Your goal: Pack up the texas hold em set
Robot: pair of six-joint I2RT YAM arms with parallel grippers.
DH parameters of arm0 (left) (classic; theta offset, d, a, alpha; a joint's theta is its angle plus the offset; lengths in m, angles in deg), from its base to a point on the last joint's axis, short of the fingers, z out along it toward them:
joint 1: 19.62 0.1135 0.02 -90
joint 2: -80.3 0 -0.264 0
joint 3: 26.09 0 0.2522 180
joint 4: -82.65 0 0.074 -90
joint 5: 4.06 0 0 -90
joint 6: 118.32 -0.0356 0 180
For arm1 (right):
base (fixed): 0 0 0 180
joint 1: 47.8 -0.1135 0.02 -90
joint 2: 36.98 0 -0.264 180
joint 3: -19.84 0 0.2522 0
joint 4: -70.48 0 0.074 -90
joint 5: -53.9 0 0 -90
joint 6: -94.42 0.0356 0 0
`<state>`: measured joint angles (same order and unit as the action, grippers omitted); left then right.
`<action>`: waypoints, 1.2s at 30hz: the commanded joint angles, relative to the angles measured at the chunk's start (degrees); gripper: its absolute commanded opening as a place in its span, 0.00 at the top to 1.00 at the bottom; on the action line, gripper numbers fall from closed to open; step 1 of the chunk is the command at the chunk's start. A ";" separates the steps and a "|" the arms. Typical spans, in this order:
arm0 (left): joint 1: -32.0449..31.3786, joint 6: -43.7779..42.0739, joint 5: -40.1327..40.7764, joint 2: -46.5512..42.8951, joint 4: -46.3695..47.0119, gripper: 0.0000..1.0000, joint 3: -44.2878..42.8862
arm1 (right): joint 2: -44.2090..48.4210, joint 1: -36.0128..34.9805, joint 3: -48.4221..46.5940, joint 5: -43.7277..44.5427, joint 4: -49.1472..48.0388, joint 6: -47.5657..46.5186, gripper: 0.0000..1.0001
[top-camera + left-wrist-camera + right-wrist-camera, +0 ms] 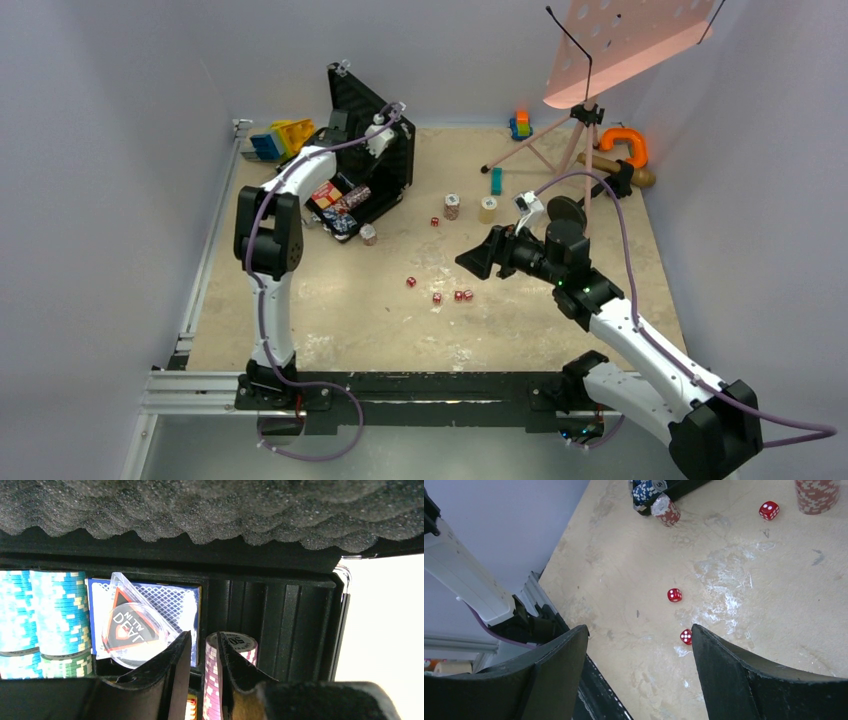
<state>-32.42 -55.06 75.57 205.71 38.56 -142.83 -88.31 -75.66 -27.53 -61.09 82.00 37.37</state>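
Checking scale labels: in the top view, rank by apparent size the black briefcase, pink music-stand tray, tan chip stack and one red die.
Briefcase and pink tray: alike; tray is raised nearer the camera, so unranked.
Then tan chip stack.
Then red die.

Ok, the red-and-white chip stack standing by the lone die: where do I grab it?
Come straight down with the open right gripper and pinch the chip stack across its round sides, fingers reaching low. It stands upright, and loose chips pinched only near the top would probably leave the lower ones behind. Keep the fingers off the die beside it.
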 commanded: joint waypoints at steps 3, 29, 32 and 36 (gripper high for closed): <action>-0.09 -3.54 1.12 -4.54 -2.16 0.72 4.31 | 1.35 -0.18 0.51 0.78 -2.31 -0.45 0.20; -0.03 2.54 3.13 -14.58 1.26 0.68 10.62 | 3.34 -0.13 1.03 5.59 1.00 -3.46 0.20; -0.03 4.58 2.98 -17.40 1.87 0.62 10.60 | 3.36 -0.17 0.76 6.23 1.49 -4.01 0.19; -0.03 6.77 2.71 -20.62 1.85 0.51 11.07 | 3.26 -0.14 0.89 6.54 1.38 -4.29 0.19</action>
<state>-32.77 -51.98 79.15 191.24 39.08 -131.86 -85.55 -75.66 -26.24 -56.28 83.86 34.77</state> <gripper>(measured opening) 0.444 0.811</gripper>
